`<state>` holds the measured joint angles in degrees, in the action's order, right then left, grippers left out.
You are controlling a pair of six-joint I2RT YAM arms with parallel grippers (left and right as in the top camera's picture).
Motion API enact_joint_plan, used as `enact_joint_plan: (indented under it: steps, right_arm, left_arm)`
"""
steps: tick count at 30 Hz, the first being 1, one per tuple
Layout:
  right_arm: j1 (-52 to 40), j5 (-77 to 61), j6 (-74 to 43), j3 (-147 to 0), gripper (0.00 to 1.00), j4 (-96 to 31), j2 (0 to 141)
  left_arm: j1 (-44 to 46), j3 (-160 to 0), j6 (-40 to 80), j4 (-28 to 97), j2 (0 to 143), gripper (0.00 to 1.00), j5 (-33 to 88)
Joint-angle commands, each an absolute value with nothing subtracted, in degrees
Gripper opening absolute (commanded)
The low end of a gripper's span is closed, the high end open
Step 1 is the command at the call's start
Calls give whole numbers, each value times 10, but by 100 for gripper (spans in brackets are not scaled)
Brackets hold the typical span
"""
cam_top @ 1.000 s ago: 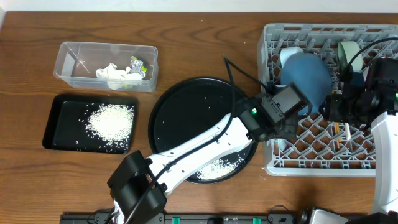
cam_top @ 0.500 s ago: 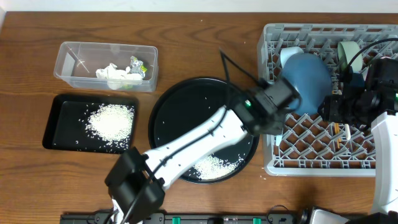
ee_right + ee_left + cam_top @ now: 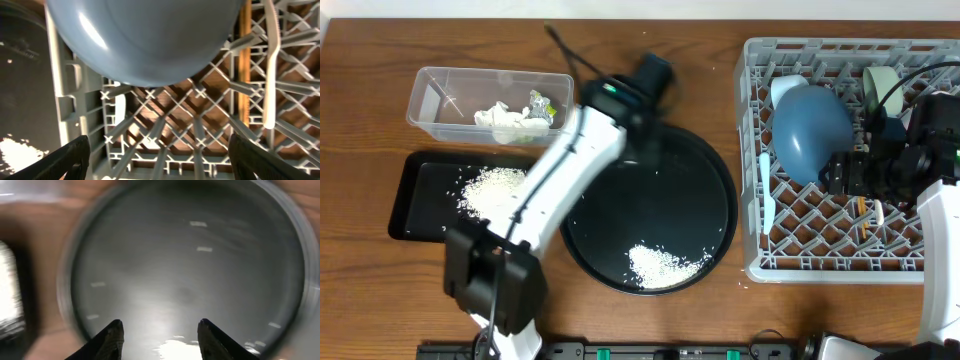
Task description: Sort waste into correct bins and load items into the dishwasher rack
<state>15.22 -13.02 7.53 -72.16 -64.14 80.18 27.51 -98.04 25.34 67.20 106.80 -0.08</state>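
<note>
My left gripper (image 3: 643, 88) is open and empty, high over the far edge of the large round black tray (image 3: 705, 170); its wrist view (image 3: 160, 330) is blurred. Loose rice (image 3: 665, 265) lies on that tray, and shows between the fingers (image 3: 187, 347). The big dark-blue bowl (image 3: 810, 125) lies upside down in the light-grey rack (image 3: 840, 268). White plastic cutlery (image 3: 765, 190) lies along the rack's left side. My right gripper (image 3: 845, 175) is open and empty above the rack floor (image 3: 160, 150), just below the bowl (image 3: 145, 35). Chopsticks (image 3: 244, 65) and cutlery (image 3: 270, 65) lie on the lattice.
The clear tub (image 3: 430, 95) at the far left holds the white napkin (image 3: 503, 120) and the wrapper (image 3: 542, 105). The shallow black tray (image 3: 415, 200) in front of it holds a rice heap (image 3: 498, 195). A pale green item (image 3: 880, 85) and a white one (image 3: 782, 92) stand at the rack's back.
My left arm has swung from the rack's left edge to the far left side of the round tray. White cutlery now shows at the rack's left side. The right arm has stayed put.
</note>
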Motion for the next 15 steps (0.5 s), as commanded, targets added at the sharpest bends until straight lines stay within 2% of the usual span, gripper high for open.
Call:
enact_joint_plan:
  steps: [1,8,15]
  right_arm:
    - [146,-170,73,-731,85,-644,798]
    - [136,-257,105,-731,83,-654,798]
    - [69,-241,114,-731,83,-648,798]
  left_arm:
    - [213,-977,222,699,1055,50,-51]
    - [130,-977,209,751,1039,51,-74]
    - [64,-977,208,762,969,51,-57]
